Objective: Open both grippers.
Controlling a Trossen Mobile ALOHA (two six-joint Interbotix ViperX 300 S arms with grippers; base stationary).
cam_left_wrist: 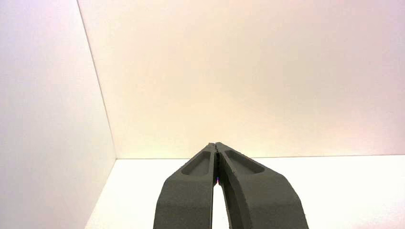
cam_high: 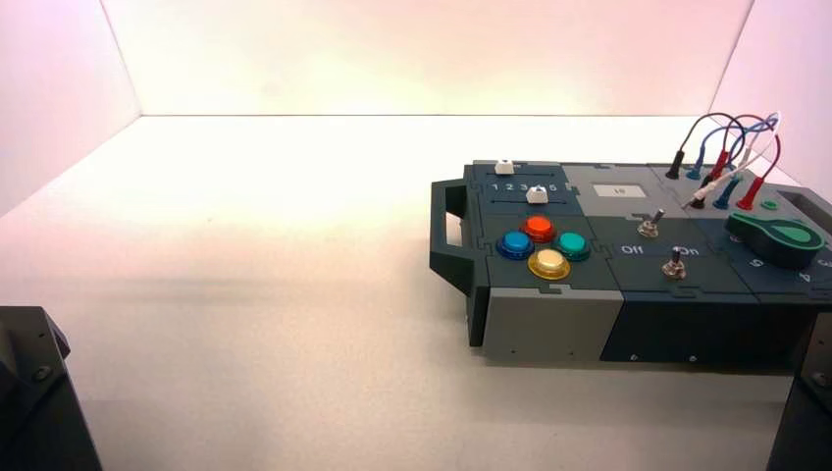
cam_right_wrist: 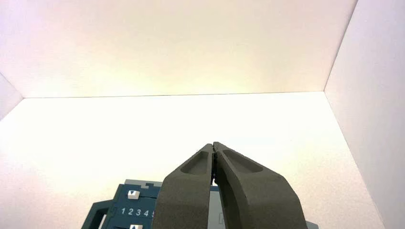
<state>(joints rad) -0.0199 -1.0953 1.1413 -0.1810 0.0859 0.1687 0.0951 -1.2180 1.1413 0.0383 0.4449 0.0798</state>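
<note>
My left gripper (cam_left_wrist: pixel 216 145) is shut and empty; its two dark fingers meet at the tips and point over the bare white table toward the back wall. Its black body (cam_high: pixel 34 392) sits parked at the near left corner in the high view. My right gripper (cam_right_wrist: pixel 213 144) is shut and empty too, with its tips touching, held above the near side of the box (cam_right_wrist: pixel 131 205). Its black body (cam_high: pixel 806 402) shows at the near right corner in the high view.
The dark grey box (cam_high: pixel 628 260) with handles stands at the right of the table. It bears four coloured buttons (cam_high: pixel 542 245), two white sliders (cam_high: pixel 520 182), two toggle switches (cam_high: pixel 660 245), a green knob (cam_high: pixel 775 238) and plugged wires (cam_high: pixel 731 157). White walls enclose the table.
</note>
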